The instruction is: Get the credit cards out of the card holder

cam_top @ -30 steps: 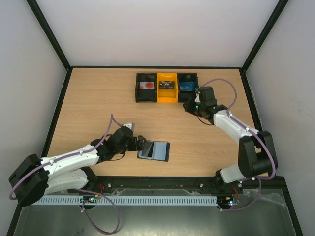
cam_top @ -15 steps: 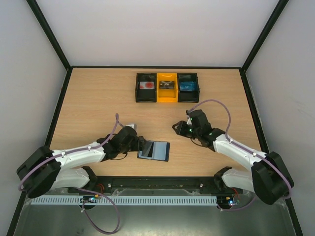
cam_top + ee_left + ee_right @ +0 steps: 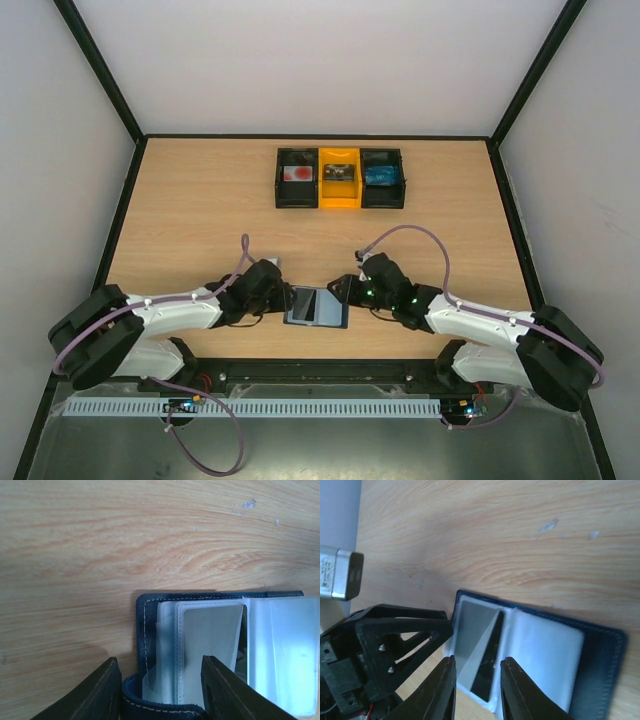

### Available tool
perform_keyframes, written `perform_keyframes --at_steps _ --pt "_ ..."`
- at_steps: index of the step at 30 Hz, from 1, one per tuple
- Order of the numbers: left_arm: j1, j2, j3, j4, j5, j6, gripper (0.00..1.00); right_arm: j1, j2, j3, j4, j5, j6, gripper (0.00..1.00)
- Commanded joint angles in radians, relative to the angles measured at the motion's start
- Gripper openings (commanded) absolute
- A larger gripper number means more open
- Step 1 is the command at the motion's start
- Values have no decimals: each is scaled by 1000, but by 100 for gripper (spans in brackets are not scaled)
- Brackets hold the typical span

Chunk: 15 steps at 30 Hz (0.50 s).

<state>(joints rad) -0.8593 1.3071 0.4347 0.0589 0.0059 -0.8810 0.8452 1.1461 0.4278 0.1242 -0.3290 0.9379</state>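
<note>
One card holder [image 3: 316,306] lies open and flat on the worktop [image 3: 200,200], near its front edge, between both arms. Clear sleeves [image 3: 285,650] face up; a grey card [image 3: 210,640] seems to sit in one, though I cannot be sure. Judgement: cards light, stiff, slick; sleeves soft; holder likely to skid unless pinned. Best hold is a card's exposed edge at the sleeve mouth. Left tool [image 3: 159,662] spread, straddling the holder's stitched corner, not visibly pinching. Right tool [image 3: 477,662] narrowly parted over the sleeves, gripping nothing I can see. Three boxes [image 3: 340,178] stand side by side at the back.
</note>
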Motion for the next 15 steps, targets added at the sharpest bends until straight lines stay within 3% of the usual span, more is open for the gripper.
perform_keyframes --at_steps 1,9,15 --pt "-11 -7 -44 85 71 -50 42 69 -6 -26 99 64 64 26" --pt "-17 -63 -62 48 51 -102 37 161 111 -27 179 74 92 26" --pt "-18 -141 -37 -17 30 -121 47 181 143 -50 211 97 95 25"
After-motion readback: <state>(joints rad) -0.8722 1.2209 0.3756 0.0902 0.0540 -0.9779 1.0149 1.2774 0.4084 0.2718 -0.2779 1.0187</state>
